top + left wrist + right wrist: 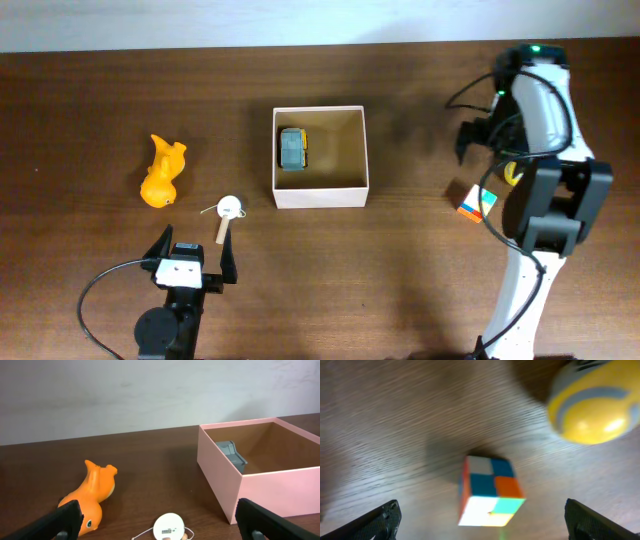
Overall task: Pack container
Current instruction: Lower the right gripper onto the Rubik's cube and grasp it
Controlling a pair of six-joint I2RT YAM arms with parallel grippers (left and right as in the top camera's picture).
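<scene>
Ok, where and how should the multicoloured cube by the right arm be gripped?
Across two opposite flat sides of the cube, coming down from above: it rests flat on the table with parallel faces. The open right end effector is nearest.

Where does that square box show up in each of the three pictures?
Overhead: the box sits mid-table, slightly above centre.
Left wrist: the box fills the right side, its walls looking pinkish.
Right wrist: not in it.
Shared landmark: the grey toy inside the box, by its left wall, also seen from the left wrist.
</scene>
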